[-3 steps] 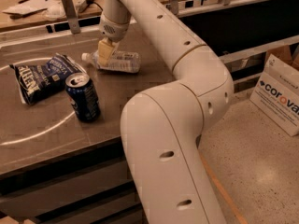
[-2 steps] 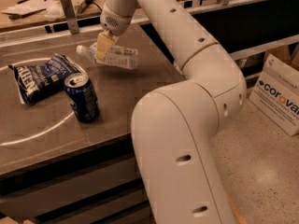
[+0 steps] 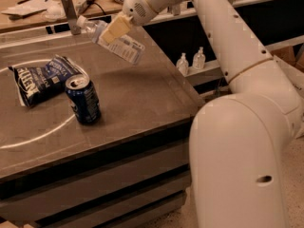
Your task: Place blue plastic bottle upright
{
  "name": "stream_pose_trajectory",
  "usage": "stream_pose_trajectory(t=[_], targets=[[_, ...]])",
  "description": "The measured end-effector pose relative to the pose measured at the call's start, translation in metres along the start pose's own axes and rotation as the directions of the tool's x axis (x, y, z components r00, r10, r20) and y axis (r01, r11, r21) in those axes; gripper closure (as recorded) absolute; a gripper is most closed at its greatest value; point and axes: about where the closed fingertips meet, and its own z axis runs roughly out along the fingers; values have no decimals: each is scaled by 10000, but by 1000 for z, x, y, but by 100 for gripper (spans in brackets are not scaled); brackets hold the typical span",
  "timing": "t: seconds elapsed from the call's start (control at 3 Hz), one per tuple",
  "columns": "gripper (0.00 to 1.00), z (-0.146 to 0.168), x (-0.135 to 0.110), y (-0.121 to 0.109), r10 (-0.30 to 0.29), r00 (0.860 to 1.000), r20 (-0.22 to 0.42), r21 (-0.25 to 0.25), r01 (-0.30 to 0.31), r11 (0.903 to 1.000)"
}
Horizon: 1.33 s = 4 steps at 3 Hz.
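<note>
You are looking at a dark grey tabletop (image 3: 142, 99) marked with a white ring, with a cluttered wooden bench behind it. Your gripper (image 3: 114, 31) hangs over the far part of that top, its cream fingers (image 3: 119, 23) clamped across the blue plastic bottle (image 3: 127, 48) towards its cap end. The bottle is clear of the surface and tilted: the white cap points up and to the left of the gripper, and the labelled body slants down to its right. Below and left of the gripper, a dark blue soda can (image 3: 83, 100) stands upright on the table. A crumpled blue snack bag (image 3: 40, 77) lies just beside the can, further left. Right of the gripper and lower, off the table, two small pump bottles (image 3: 183, 63) stand side by side on a ledge.
</note>
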Motion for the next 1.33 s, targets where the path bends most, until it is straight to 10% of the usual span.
stream_pose_trajectory(t=[0.33, 0.67, 1.33], targets=[[100, -26, 1, 0, 6, 9696, 2447, -449, 107, 9989], [100, -44, 3, 4, -667, 9037, 4230, -524, 979, 9938], [100, -56, 29, -8, -874, 8148, 5731, -410, 1350, 9900]])
